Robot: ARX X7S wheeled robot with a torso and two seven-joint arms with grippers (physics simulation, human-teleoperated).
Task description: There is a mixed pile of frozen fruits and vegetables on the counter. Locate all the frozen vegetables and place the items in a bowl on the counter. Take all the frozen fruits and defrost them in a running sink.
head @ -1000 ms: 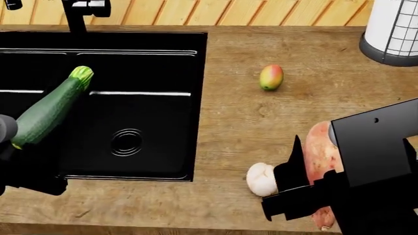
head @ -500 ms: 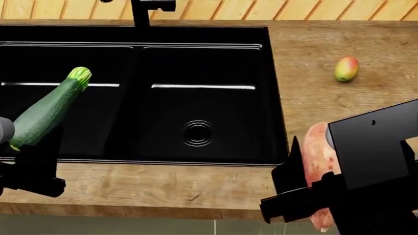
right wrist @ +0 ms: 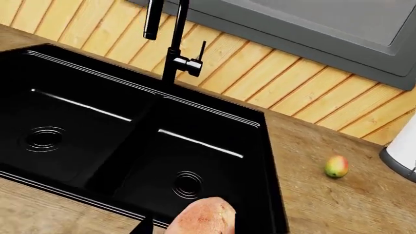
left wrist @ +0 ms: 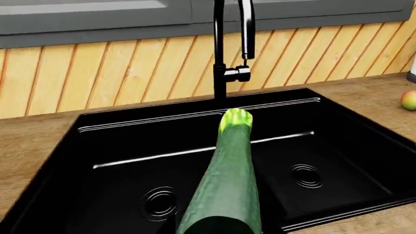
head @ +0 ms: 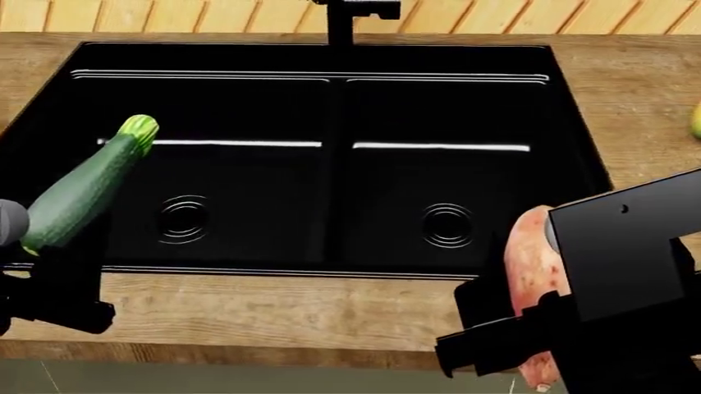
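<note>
My left gripper (head: 42,250) is shut on the dark-green zucchini (head: 85,185) and holds it tilted above the left basin of the black sink (head: 334,107); the pale stem end points away from me in the left wrist view (left wrist: 227,165). My right gripper (head: 524,324) is shut on the reddish-orange sweet potato (head: 533,271) over the counter's (head: 274,308) front edge, in front of the sink's right basin; its tip shows in the right wrist view (right wrist: 202,219). The mango (right wrist: 335,166) lies on the counter right of the sink, at the head view's right edge (head: 695,121). The bowl and the pale lobed fruit are out of view.
The black faucet (head: 353,15) stands behind the sink's middle, against a wood-slat wall. A white cylinder in a black wire grid (right wrist: 404,163) stands at the far right of the counter. No water shows running.
The head view has swung left: the sink now fills the middle, the mango has slid to the right edge, and the pale lobed fruit has left view. Both grippers keep their holds.
</note>
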